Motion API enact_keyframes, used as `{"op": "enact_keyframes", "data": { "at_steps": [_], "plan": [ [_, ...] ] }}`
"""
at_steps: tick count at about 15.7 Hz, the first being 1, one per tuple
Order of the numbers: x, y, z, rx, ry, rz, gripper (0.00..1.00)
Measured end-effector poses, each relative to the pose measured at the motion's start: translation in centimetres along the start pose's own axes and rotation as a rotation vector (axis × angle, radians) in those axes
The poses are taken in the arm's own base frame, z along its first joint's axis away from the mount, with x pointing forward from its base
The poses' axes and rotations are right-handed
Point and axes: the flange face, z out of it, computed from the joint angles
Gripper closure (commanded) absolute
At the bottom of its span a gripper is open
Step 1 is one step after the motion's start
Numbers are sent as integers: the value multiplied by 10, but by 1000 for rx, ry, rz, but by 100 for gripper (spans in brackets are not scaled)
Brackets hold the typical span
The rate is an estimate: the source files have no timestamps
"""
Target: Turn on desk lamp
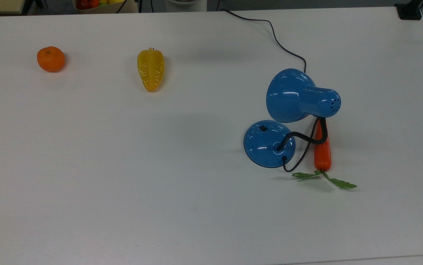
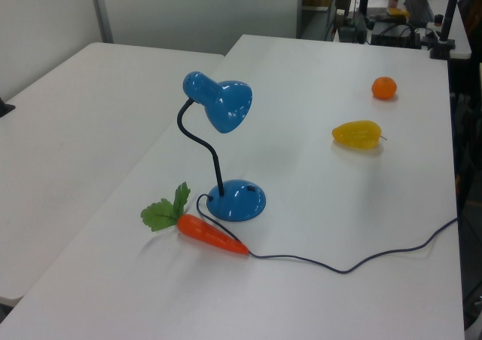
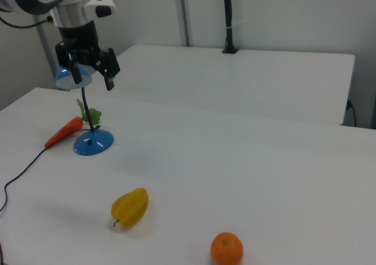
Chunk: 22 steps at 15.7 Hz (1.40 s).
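The gripper (image 3: 92, 76) is hanging high in the right view's upper left, its two black fingers (image 3: 109, 77) spread well apart and holding nothing. It is pointing downward in mid-air, appearing in front of the shade of the desk lamp (image 3: 88, 137) in that view, though whether it is touching the shade cannot be told.

Below the gripper, the desk lamp (image 1: 279, 127) is standing upright on the white table (image 1: 123, 165), its round blue base (image 2: 236, 200) sitting flat and its black gooseneck (image 2: 202, 148) bending up to the bell-shaped shade (image 1: 292, 96). A small black switch (image 1: 263, 128) is showing on top of the base in the top view. The black cord (image 2: 354, 263) is trailing away from the base across the table.

Just beside the base, a carrot (image 2: 211, 234) with green leaves (image 2: 166, 210) is lying flat. Well apart from the gripper, toward the right view's lower middle, a yellow starfruit (image 3: 130, 206) is lying on the table, and further on an orange (image 3: 227, 248) is sitting near the right view's lower edge
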Motion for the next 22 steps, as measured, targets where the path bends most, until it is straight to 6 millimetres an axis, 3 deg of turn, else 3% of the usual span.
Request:
{"op": "enact_keyframes", "data": {
  "at_steps": [15,19,22],
  "plan": [
    [3,0,5,0,-6,-5,0],
    [3,0,6,0,-7,-20,37],
    [3,0,6,0,-7,-40,77]
  ]
}}
